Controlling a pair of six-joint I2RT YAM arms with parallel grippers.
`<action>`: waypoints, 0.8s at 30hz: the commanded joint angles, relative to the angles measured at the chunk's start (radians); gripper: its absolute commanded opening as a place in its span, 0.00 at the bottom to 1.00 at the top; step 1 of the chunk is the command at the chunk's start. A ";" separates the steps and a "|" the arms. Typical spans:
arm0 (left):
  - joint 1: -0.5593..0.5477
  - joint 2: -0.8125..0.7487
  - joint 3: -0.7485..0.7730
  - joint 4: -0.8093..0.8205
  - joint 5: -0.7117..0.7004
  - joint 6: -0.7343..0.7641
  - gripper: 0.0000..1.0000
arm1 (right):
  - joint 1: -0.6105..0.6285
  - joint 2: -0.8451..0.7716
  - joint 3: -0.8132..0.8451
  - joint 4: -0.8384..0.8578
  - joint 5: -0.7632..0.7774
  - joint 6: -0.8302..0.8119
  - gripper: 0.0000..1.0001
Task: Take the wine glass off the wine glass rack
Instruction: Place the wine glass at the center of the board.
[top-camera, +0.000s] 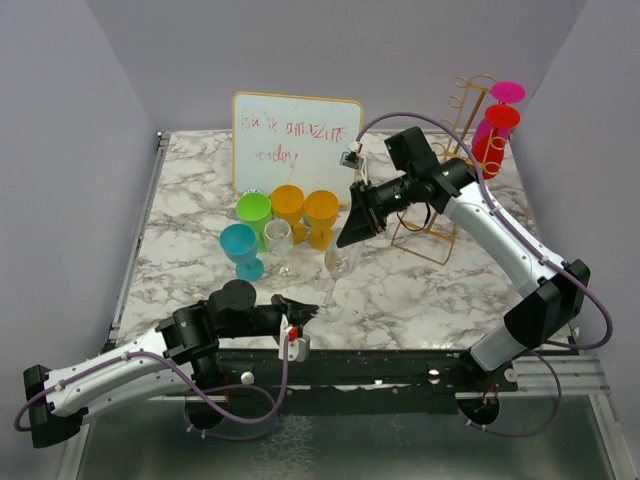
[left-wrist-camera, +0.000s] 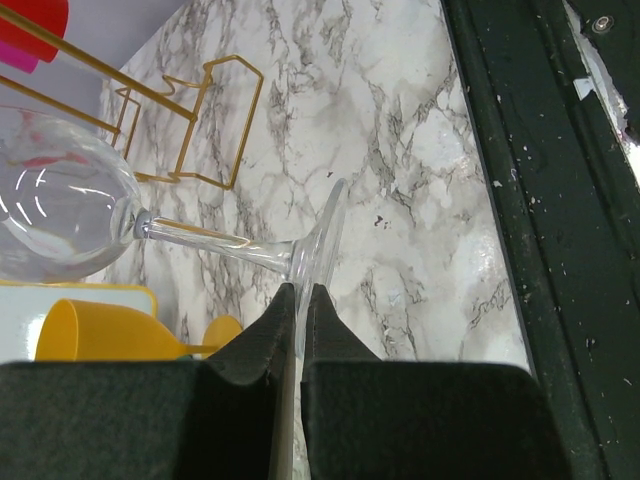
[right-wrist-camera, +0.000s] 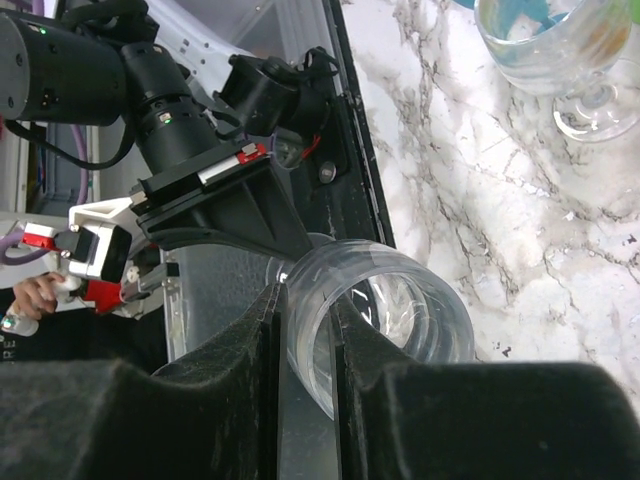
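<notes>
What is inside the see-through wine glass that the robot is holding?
The clear wine glass looks empty; the white marble table shows through it. The right hand hides part of its rim.

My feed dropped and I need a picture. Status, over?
Left gripper shut on wine glass foot. Right gripper shut on its rim. Glass clear of the wine glass rack, held between both arms. Coloured cups stand close beside it.

Marble-patterned table (top-camera: 420, 300), white with grey veining, evenly lit. Plain lilac-grey walls rise behind it (top-camera: 330, 50), at its left (top-camera: 60, 200) and right (top-camera: 600, 150); a black frame (top-camera: 380, 365) borders its near edge.
</notes>
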 joint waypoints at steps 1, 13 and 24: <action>0.015 -0.014 0.048 0.111 -0.076 0.020 0.00 | 0.030 -0.011 -0.003 -0.063 -0.120 0.015 0.12; 0.015 -0.026 0.045 0.093 -0.062 0.017 0.19 | 0.030 -0.034 -0.004 -0.036 -0.139 0.036 0.00; 0.015 0.020 0.062 0.049 -0.063 -0.017 0.34 | 0.030 -0.055 -0.014 -0.009 -0.076 0.060 0.01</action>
